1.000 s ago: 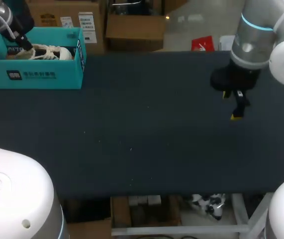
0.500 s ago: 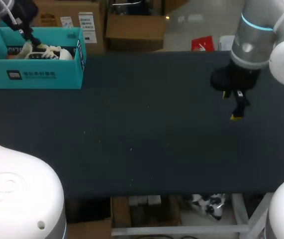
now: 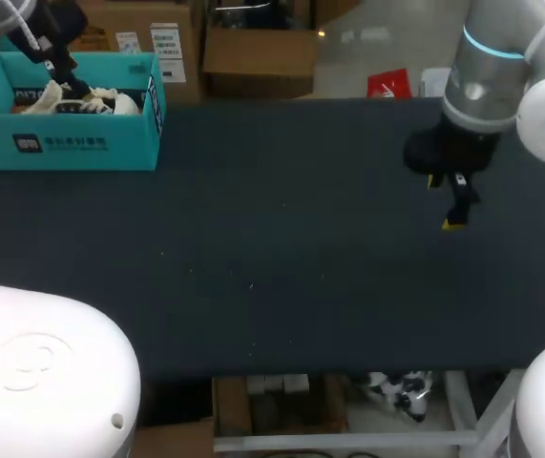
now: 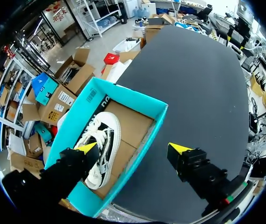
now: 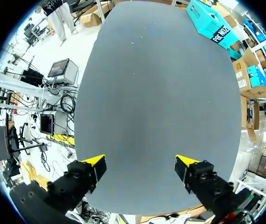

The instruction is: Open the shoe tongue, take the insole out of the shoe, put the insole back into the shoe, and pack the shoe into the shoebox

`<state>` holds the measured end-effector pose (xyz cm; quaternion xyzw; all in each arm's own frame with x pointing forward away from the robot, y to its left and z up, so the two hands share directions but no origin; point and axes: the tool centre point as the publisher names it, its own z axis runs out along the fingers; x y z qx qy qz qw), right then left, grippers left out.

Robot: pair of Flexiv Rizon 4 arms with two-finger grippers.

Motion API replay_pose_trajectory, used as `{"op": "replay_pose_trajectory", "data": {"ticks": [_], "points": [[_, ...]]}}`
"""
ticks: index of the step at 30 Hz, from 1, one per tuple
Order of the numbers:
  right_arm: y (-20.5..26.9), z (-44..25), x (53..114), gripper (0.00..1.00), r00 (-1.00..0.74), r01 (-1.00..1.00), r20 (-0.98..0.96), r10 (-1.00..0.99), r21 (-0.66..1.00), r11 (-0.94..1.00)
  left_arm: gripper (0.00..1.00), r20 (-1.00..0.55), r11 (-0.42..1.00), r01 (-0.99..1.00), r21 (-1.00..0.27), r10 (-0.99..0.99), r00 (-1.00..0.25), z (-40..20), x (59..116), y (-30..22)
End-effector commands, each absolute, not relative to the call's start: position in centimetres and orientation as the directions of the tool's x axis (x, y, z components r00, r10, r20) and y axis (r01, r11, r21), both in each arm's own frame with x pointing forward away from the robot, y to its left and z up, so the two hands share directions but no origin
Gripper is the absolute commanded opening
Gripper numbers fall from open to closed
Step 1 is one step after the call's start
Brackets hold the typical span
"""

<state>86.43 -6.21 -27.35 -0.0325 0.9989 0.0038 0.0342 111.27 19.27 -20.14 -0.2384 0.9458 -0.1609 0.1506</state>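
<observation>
Your left tool hangs spread over the box, shoe inside; right tool spread too, over the surface.

Table, dark matte top: is carrying one item. Shoebox, teal, open-topped: is sitting directly on the surface at the far left corner, long side lying along the far edge.

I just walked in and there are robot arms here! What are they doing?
They are packing a shoe. It lies inside the box at the table's far left corner. The left claw hovers open over the box, holding nothing. The right claw hangs open over the table's right side, empty too. The packing looks about done.
</observation>
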Motion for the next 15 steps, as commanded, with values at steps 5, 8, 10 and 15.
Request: {"op": "replay_pose_trajectory", "data": {"ticks": [5, 8, 10, 15], "points": [[-6.2, -27.3, 86.4, 1.0, -0.996, -0.065, -0.067, -0.064, 0.004, 0.998, 1.0, -0.287, 0.856, -0.395, -0.333, -0.491, -0.823, -20.3, 102.0, 13.4], [-6.2, -27.3, 86.4, 1.0, -0.996, -0.065, -0.067, -0.064, 0.004, 0.998, 1.0, -0.277, 0.865, -0.394, -0.309, -0.478, -0.833, -20.5, 100.7, 12.3], [-6.2, -27.3, 86.4, 1.0, -0.996, -0.065, -0.067, -0.064, 0.004, 0.998, 1.0, -0.283, 0.868, -0.398, -0.298, -0.479, -0.831, -20.7, 99.9, 11.5], [-6.2, -27.3, 86.4, 1.0, -0.996, -0.065, -0.067, -0.064, 0.004, 0.998, 1.0, -0.286, 0.866, -0.415, -0.279, -0.488, -0.825, -21.0, 98.8, 10.0]]}}
